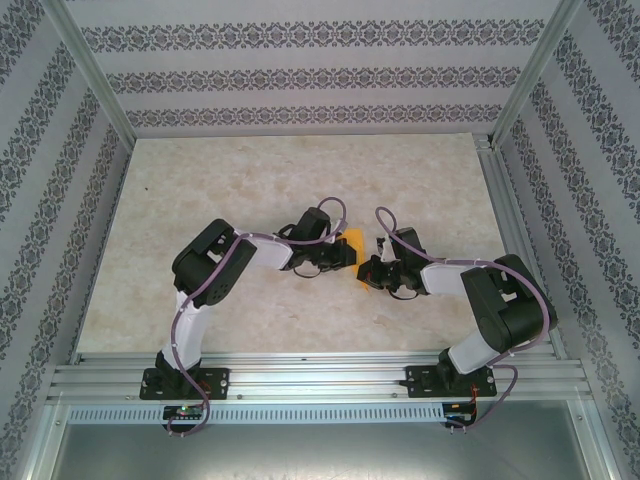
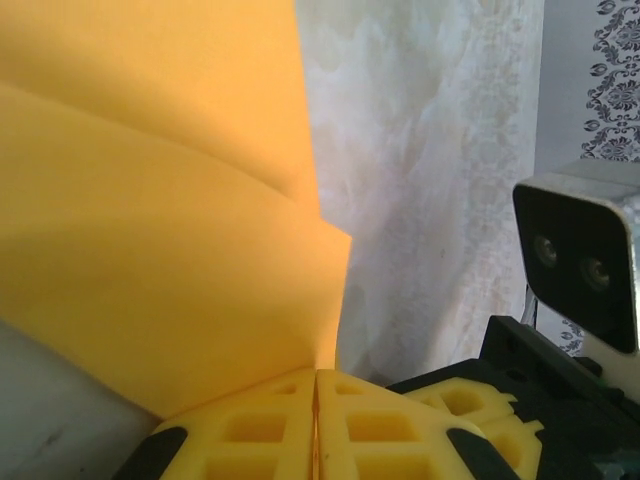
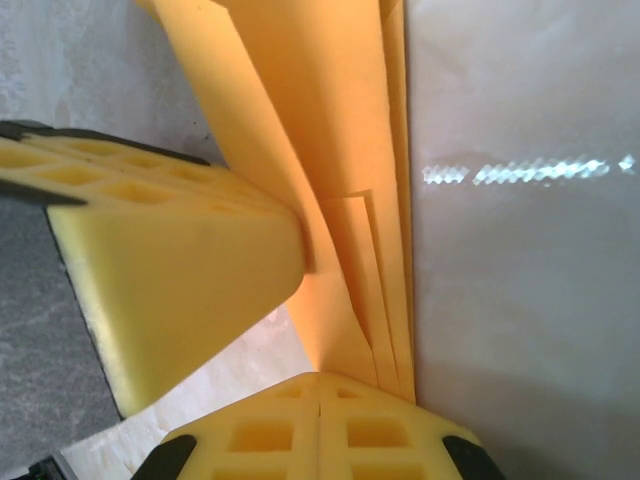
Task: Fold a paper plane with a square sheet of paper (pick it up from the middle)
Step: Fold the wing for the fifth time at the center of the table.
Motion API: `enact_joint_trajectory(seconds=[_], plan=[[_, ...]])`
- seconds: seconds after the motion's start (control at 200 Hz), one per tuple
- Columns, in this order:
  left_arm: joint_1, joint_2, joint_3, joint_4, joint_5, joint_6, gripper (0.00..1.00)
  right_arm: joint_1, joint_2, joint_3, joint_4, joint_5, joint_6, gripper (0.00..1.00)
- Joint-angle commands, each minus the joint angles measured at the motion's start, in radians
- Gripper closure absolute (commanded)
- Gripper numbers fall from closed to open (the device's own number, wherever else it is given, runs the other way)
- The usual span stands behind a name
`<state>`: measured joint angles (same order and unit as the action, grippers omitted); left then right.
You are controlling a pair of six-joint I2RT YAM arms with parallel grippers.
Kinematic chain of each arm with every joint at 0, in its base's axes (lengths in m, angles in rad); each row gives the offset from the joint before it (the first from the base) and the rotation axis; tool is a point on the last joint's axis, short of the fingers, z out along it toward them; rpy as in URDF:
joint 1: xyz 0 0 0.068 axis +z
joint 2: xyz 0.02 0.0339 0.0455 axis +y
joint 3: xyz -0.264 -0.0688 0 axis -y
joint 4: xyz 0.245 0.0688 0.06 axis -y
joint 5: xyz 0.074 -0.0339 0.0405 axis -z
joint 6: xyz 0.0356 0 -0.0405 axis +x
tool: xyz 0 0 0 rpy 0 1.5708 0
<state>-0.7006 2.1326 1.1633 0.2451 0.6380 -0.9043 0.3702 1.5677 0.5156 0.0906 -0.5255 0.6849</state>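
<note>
The square sheet of paper is orange-yellow and folded into several long layers. Both grippers hold it between them above the table's middle. My left gripper is shut on it, and the paper rises straight out of the seam between its yellow fingers. My right gripper is shut on the layers' lower end. The left gripper's yellow finger presses the paper from the left in the right wrist view. From above, the left gripper and right gripper nearly touch. Whether the folds form the paper plane's dart shape I cannot tell.
The pale marble-patterned table lies under both arms. Patterned walls and aluminium posts enclose it on three sides. The right arm's wrist camera and yellow fingers sit close by in the left wrist view.
</note>
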Motion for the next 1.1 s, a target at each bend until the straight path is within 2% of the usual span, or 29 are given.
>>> enact_joint_trajectory(seconds=[0.0,0.185,0.415,0.889,1.094], plan=[[0.034,0.052,0.038,-0.045,-0.088,0.036,0.89,-0.005,0.037,-0.016,-0.128,0.059,-0.033,1.00],[0.050,0.047,0.080,-0.137,-0.154,0.071,0.89,0.006,0.037,-0.003,-0.196,0.075,-0.063,1.00],[0.076,0.061,0.179,-0.240,-0.183,0.126,0.90,0.015,0.042,0.008,-0.252,0.093,-0.086,1.00],[0.138,0.127,0.248,-0.268,-0.210,0.197,0.89,0.015,0.042,0.012,-0.244,0.087,-0.081,1.00],[0.170,0.144,0.260,-0.277,-0.185,0.207,0.89,0.017,0.040,0.015,-0.257,0.089,-0.081,1.00]])
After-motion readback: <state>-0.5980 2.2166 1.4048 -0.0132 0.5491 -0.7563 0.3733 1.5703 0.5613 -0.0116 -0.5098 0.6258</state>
